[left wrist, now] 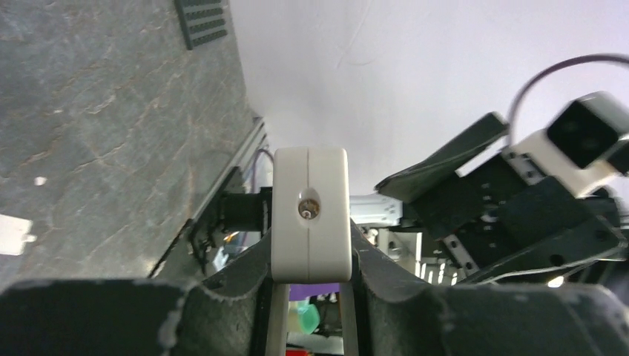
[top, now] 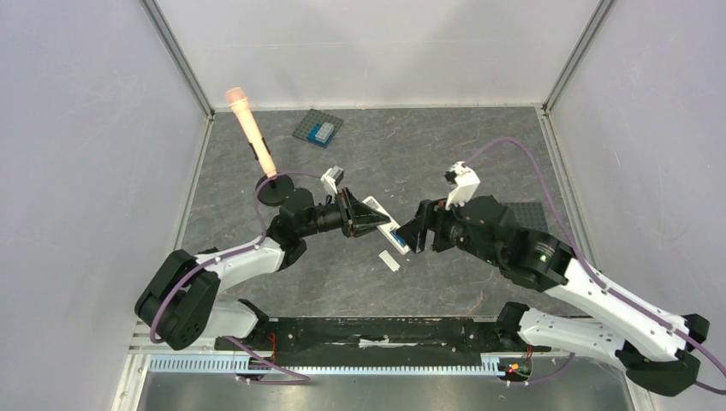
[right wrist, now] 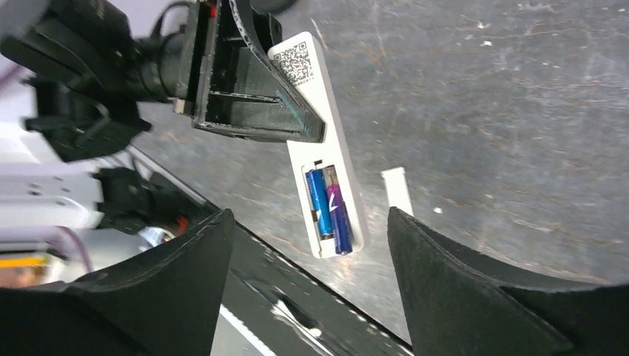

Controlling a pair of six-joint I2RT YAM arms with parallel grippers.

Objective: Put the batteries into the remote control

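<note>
My left gripper (top: 361, 214) is shut on the white remote control (top: 381, 218) and holds it above the table. In the left wrist view the remote (left wrist: 309, 211) shows end-on between the fingers. In the right wrist view the remote (right wrist: 315, 126) shows its back, with a QR label and an open compartment. Two blue batteries (right wrist: 330, 210) lie side by side in it, the right one reaching a little past the compartment's lower end. My right gripper (right wrist: 308, 297) is open and empty, its fingers apart just short of the remote's battery end; it also shows in the top view (top: 411, 237).
A short flat white strip (top: 389, 261) lies on the table under the remote's end. A peach tube on a black stand (top: 254, 137) is at the back left. A light-blue block on a grey studded plate (top: 318, 128) is at the back. A dark studded plate (top: 532, 214) lies right.
</note>
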